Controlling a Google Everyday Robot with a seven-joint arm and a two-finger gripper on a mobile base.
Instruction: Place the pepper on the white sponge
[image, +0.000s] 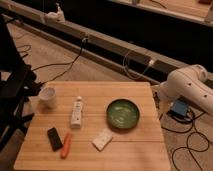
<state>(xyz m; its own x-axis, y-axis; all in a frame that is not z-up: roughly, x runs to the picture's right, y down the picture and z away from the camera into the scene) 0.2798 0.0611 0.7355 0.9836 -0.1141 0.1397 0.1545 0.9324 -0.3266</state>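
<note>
The orange-red pepper lies on the wooden table near the front left, beside a small black block. The white sponge lies flat to the pepper's right, apart from it, just in front of the green bowl. My white arm is folded off the table's right side. My gripper hangs at the arm's left end by the table's right edge, far from the pepper and the sponge, and holds nothing that I can see.
A long white tube lies in the middle left and a white cup stands at the back left. A dark chair frame stands left of the table. Cables and a blue box lie on the floor to the right.
</note>
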